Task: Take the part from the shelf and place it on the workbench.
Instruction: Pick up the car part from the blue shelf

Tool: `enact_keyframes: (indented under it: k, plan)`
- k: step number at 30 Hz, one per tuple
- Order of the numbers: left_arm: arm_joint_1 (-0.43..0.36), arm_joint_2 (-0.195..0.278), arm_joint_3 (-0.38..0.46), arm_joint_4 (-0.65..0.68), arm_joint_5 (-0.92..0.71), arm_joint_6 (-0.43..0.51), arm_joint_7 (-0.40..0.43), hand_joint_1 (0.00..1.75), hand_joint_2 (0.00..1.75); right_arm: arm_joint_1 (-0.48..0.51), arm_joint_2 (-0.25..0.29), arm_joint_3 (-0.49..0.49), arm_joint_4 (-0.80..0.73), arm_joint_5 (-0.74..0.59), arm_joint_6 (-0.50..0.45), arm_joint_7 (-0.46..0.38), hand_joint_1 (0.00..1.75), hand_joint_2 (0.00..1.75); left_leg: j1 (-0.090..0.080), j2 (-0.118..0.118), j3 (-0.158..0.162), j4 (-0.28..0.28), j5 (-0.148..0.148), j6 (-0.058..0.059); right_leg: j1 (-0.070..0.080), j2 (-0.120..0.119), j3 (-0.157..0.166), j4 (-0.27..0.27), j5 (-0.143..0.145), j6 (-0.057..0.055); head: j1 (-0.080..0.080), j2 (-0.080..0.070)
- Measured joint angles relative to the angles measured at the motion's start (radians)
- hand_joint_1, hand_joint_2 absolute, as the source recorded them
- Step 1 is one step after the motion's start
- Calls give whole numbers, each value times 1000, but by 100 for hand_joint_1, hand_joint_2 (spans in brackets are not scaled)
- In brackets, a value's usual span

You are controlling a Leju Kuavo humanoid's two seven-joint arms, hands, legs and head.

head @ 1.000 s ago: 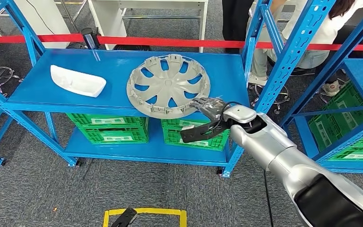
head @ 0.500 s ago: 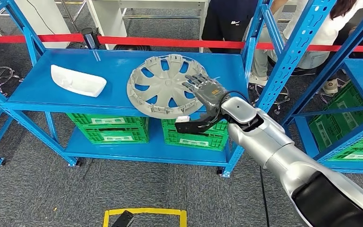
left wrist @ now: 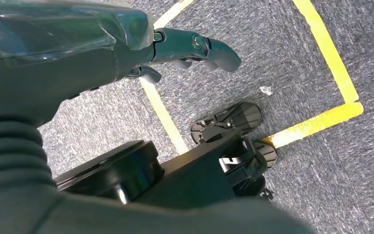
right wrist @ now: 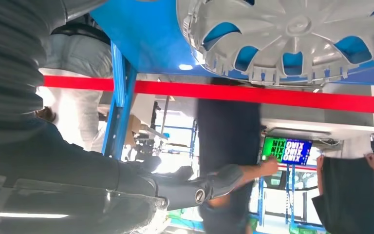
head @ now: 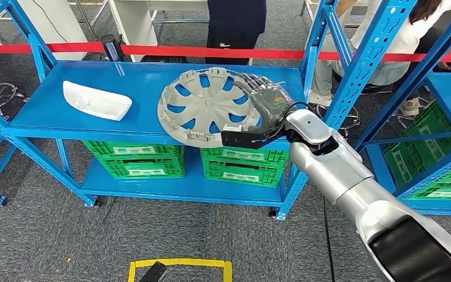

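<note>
Grey plastic hubcap (head: 209, 107) lies flat on blue metal shelf (head: 53, 111), w/ right robot hand (head: 264, 100) over its right rim, fingers spread, thumb under the edge, holding nothing yet imo; left robot hand (left wrist: 185, 48) hangs low, far off.

One grey hubcap (head: 208, 107) on the upper shelf (head: 53, 111); one white part (head: 96, 100) on the same shelf, well apart from the hubcap; four green crates under it in two stacks of two, left stack (head: 136, 160) and right stack (head: 243, 164); further green crates (head: 440, 158) in the rack to the right, number uncertain; one red barrier tape (head: 170, 51) behind the shelf; one yellow floor marking (head: 179, 264); one person in dark clothes (head: 236, 22) beyond the tape; one seated person in white (head: 387, 41) at right; two robot hands, right hand (head: 268, 103) and left hand (left wrist: 175, 48).
</note>
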Motion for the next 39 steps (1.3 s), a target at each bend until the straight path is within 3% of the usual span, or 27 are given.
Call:
enact_keyframes:
  k: [39]
  plan:
    - [-7, 3, 0, 0, 8, 0, 5, 0, 0, 11, 4, 4, 0, -1, 45, -15, 0, 175, -2, 0, 0, 1, 0, 0, -3, 0, 0, 0, 0, 0, 0, 0]
